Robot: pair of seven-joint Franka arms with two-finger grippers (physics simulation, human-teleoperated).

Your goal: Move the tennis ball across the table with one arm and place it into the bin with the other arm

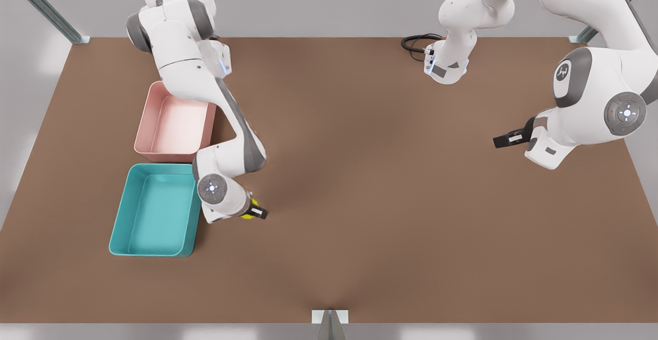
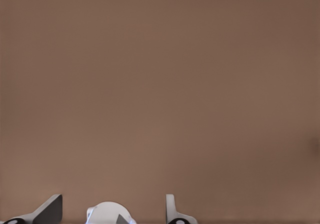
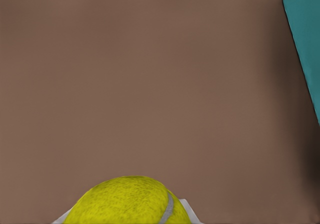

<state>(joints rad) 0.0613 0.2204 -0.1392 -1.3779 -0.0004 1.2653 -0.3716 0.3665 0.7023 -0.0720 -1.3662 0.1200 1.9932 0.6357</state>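
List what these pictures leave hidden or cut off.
- The tennis ball: lower part cut off by the right wrist view's edge, and mostly hidden in the front view by the right end effector.
- The teal bin: one corner covered by the right arm, front view.
- The left end effector: largely cut off by the left wrist view's edge.

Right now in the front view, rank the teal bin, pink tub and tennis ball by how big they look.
1. the bin
2. the pink tub, partly behind an arm
3. the tennis ball, at the right gripper
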